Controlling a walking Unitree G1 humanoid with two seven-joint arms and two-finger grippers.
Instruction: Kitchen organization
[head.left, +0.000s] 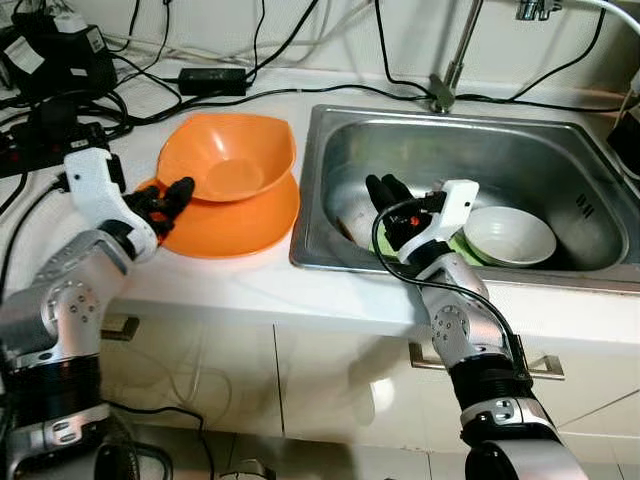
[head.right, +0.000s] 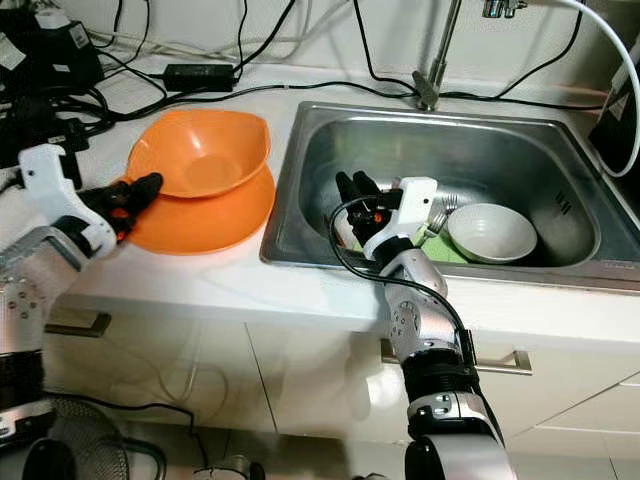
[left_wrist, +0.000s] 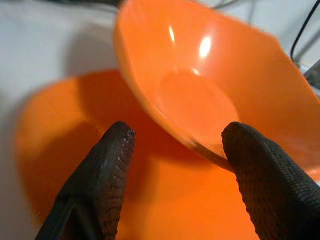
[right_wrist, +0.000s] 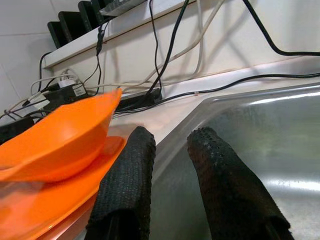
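Note:
An orange bowl (head.left: 228, 160) sits tilted on an orange plate (head.left: 240, 225) on the white counter, left of the steel sink (head.left: 560, 150). My left gripper (head.left: 170, 200) is open at the bowl's near-left rim. In the left wrist view the bowl's rim (left_wrist: 210, 75) lies between the two fingers and touches one fingertip (left_wrist: 265, 175). A white bowl (head.left: 508, 235) rests in the sink on something green (head.left: 462, 250), with a fork (head.right: 440, 215) beside it. My right gripper (head.left: 388, 200) is held above the sink's left part, fingers (right_wrist: 130, 175) pointing forward, slightly open and holding nothing.
Black cables and a power adapter (head.left: 212, 80) lie along the back of the counter. Dark devices (head.left: 50, 60) stand at the far left corner. The faucet (head.left: 450, 70) rises behind the sink. Cabinet handles (head.left: 540, 365) show below the counter edge.

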